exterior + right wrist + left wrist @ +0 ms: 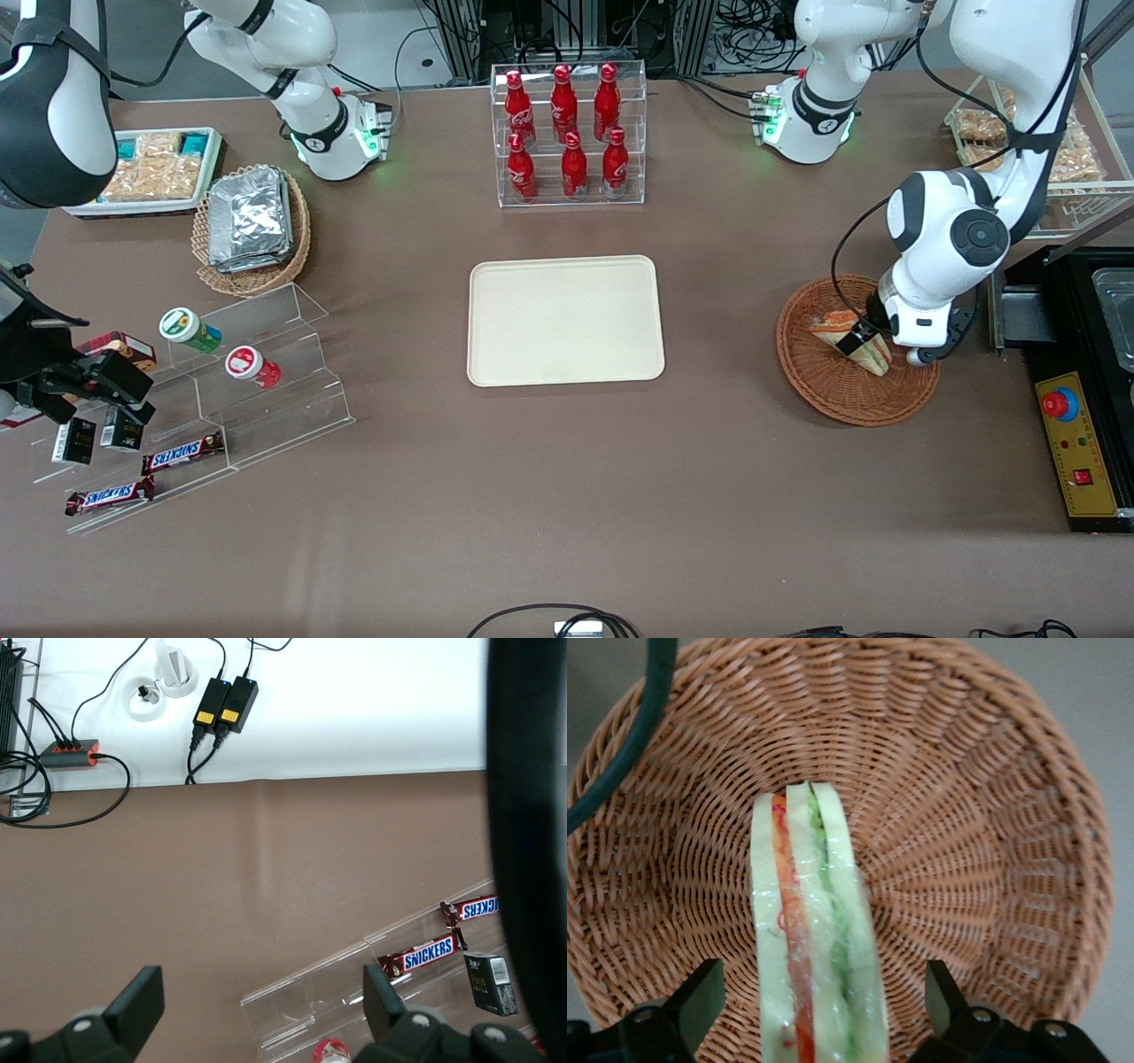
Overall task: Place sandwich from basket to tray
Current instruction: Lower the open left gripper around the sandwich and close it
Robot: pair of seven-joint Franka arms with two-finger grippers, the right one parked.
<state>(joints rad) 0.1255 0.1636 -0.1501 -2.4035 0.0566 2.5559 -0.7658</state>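
Gripper (819, 997) is down in the basket (833, 394), w/ fingers (700, 997) spread wide, one on each side of the sandwich (815, 939); gaps show on both sides, so nothing is clamped. Sandwich lies in the basket, clear-wrapped, orange-red and green layers edge-on in wrist view. Basket sits toward the working arm's end of the table. Tray (565, 320) lies flat mid-table, well apart from basket, w/ a rack of red bottles (567, 133) farther from the front cam.
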